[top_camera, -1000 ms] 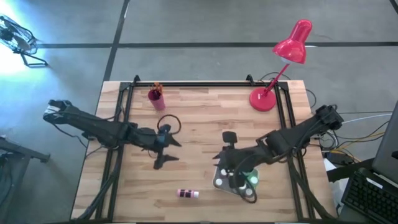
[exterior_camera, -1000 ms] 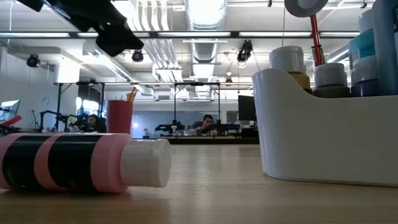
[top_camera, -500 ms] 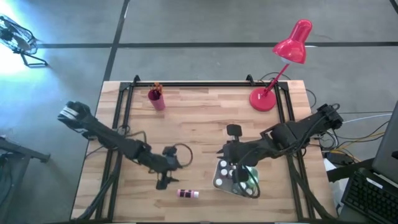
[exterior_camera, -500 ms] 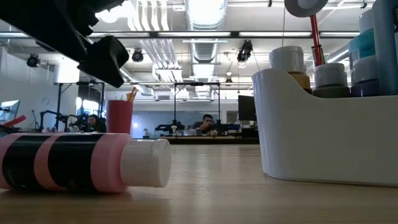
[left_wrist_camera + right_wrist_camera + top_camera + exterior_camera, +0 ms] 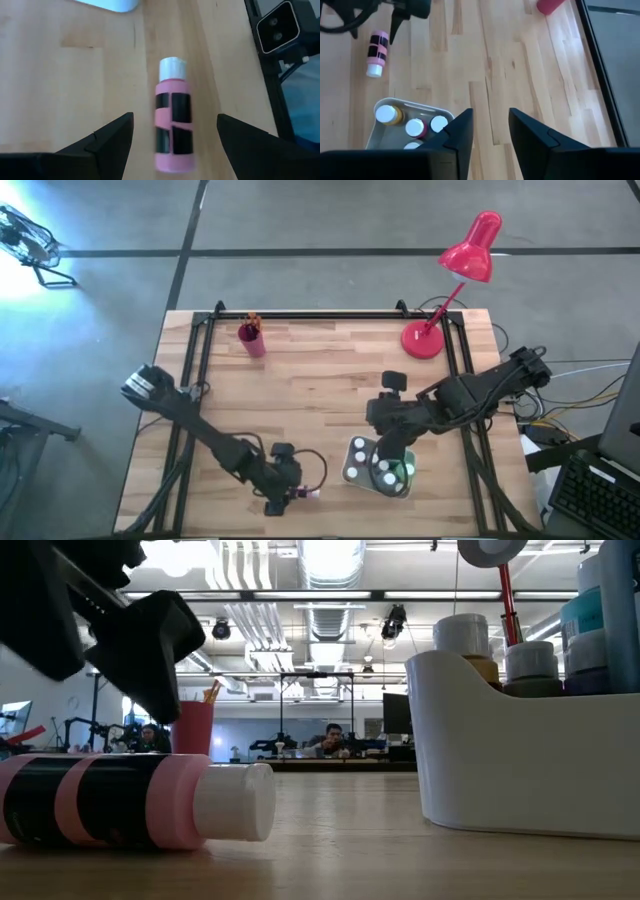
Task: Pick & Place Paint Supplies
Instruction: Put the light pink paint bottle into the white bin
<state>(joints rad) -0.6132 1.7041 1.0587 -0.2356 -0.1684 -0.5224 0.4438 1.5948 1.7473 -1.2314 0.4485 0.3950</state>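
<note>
Red desk lamp (image 5: 462, 278) at the wooden table's (image 5: 320, 395) far right corner.

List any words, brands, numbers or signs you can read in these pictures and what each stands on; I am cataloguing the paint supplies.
No text can be read in any view.
Pink bottle, lying on the table: only black bands, no lettering visible.
Bottles in the white caddy: plain white caps face the cameras, any labels hidden.
Red lamp and pink cup: no markings visible.
</note>
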